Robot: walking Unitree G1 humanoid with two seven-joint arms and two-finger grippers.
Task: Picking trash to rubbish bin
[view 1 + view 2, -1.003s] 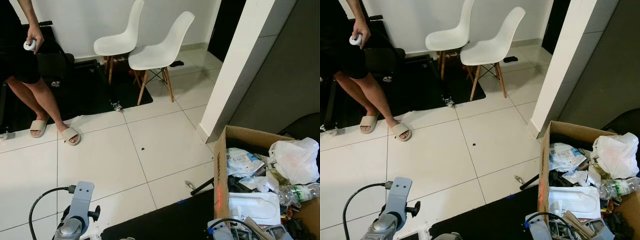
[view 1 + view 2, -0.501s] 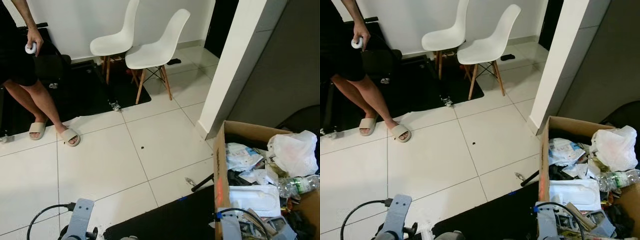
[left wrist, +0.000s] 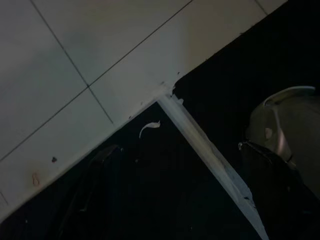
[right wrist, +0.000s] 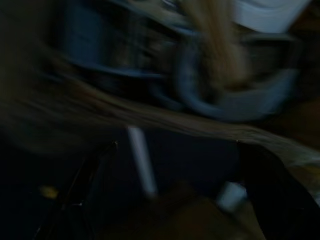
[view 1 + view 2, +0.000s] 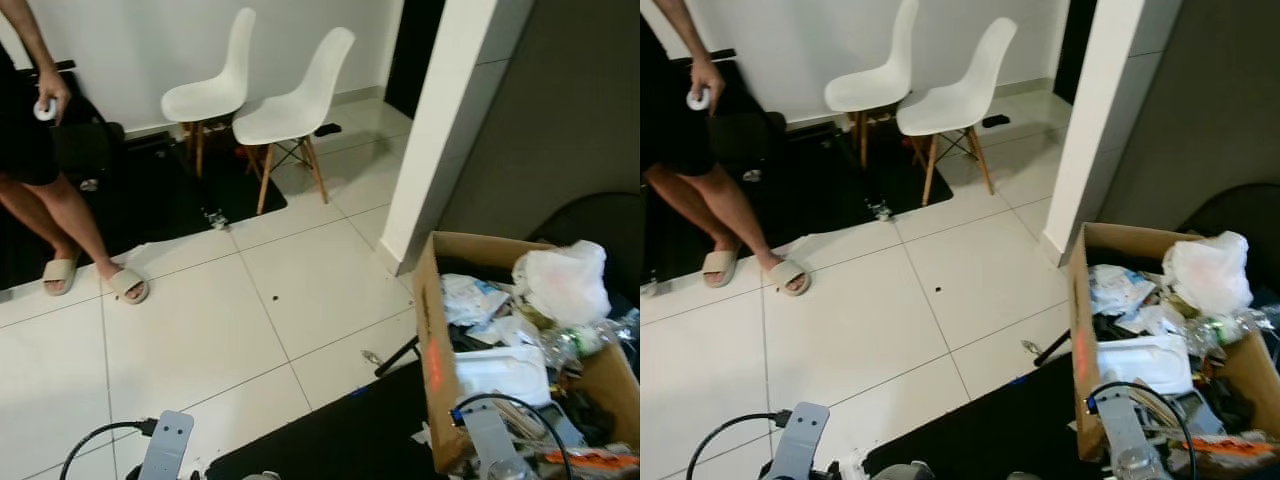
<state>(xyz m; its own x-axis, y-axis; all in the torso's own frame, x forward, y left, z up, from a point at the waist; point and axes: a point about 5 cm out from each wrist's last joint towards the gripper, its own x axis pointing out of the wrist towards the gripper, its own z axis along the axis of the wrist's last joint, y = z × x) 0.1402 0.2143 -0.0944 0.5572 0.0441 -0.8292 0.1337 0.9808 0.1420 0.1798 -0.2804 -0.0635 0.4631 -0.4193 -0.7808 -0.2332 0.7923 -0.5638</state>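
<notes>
Box (image 5: 1077, 330): cardboard, open-topped, at your right on the dark mat (image 5: 340, 440); it serves as the bin and is heaped with trash.
Contents: white bag (image 5: 559, 283) on top at the far side, white tray (image 5: 1143, 362) against the left wall, a clear bottle (image 5: 1230, 327) by the right wall, papers and dark bits between.
Loose trash: one small scrap (image 5: 371, 357) on the tile (image 5: 190, 340), near the box's front corner and just beside a black rod (image 5: 397, 357) poking out from the mat; a tiny dark speck (image 5: 273, 299) further off.
Right arm (image 5: 1118, 440): wrist over the box's near corner, cable looped above it. You cannot tell whether its fingers are open, closed or gripping; its wrist view is a dark motion smear of box contents.
Left arm (image 5: 165, 448): low over the mat edge, idle. Its wrist view shows tile, mat border and a white sliver (image 3: 149, 128) on the mat, with the fingers lost in shade, so their state is unknown to you.
Step in hand: judged, the right arm is at the box, either delivering or leaving; which one is not clear.
Doing it well: steady the head and right wrist until the blur clears, then confirm what the fingers hold before moving. If releasing, keep well inside the walls, since the heap sits at rim height and a piece could slide off.
Bystander: person (image 5: 700, 150) with a controller in hand, standing well clear by two chairs (image 5: 930, 95).
Cut off: box's near-right corner, both grippers in the head views.
</notes>
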